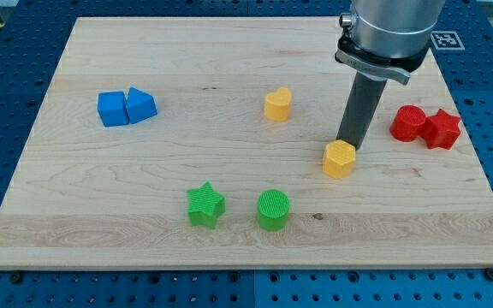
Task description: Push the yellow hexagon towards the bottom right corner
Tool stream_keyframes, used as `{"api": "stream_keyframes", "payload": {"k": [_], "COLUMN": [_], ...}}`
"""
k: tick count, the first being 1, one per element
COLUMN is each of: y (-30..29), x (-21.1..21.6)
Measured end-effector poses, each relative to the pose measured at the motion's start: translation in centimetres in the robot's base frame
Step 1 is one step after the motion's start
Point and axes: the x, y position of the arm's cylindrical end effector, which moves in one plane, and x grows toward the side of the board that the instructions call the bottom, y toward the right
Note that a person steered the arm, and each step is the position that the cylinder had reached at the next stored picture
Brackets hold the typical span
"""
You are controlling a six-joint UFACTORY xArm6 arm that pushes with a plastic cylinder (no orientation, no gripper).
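Note:
The yellow hexagon [339, 159] lies right of the board's middle. My tip [349, 144] is at the hexagon's upper right edge, touching it or nearly so; its very end is partly hidden behind the block. The dark rod rises from there to the silver arm [389, 30] at the view's top right.
A second yellow block [277, 104] lies up and left of the hexagon. Two blue blocks [126, 108] sit at the left. A green star [204, 205] and a green cylinder [273, 210] lie near the bottom. Two red blocks [425, 127] sit near the wooden board's [452, 231] right edge.

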Motion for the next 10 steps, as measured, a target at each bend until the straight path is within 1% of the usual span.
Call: {"api": "stream_keyframes", "payload": {"k": [2,3,4,6,8,10], "y": [-6.5,-7.2,-5.2,3.2,2.6,7.3], "x": [-0.7,0.5,2.2,5.5,5.8,6.0]}}
